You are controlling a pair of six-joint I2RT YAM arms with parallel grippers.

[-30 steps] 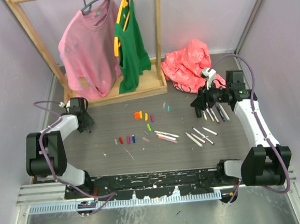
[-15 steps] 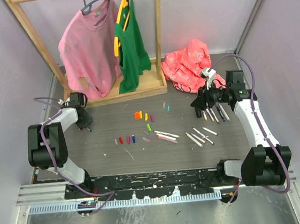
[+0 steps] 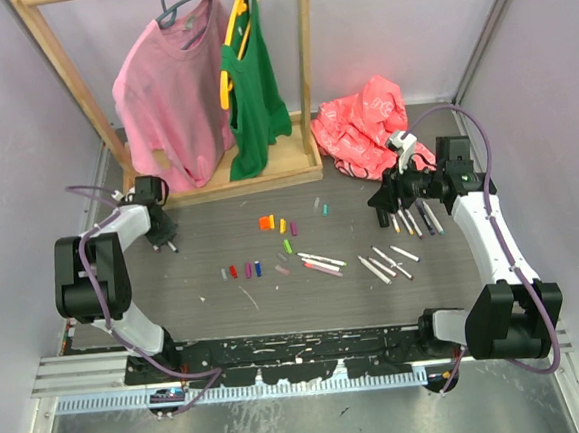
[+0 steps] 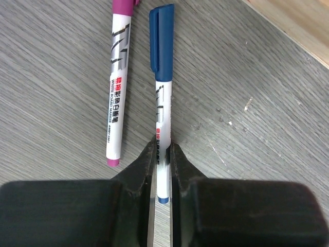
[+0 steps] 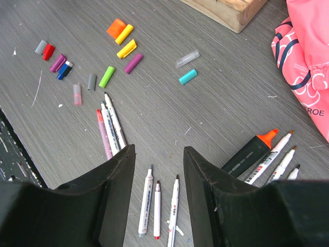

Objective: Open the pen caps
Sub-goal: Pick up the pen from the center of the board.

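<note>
Worktop (image 4: 247, 103) carries a light, stiff blue pen (image 4: 163, 118), its slick barrel pinched near the tail between the left fingers (image 4: 141, 170). Ahead of them sits its small blue cap (image 4: 161, 38), probably press-fitted; grip it across the sides. The right fingers (image 5: 115, 175) hang spread above bare-tipped pens (image 5: 147, 206).

Top edge crops the purple pen (image 4: 116, 98); left pincer (image 4: 162, 154) partly hides blue pen (image 4: 162, 103)

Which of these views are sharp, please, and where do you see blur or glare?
Left wrist: print on the blue-capped pen is crisp, the left claw slightly soft. Right wrist: loose caps sharp, no glare. Top external: even light, pens tiny.
</note>
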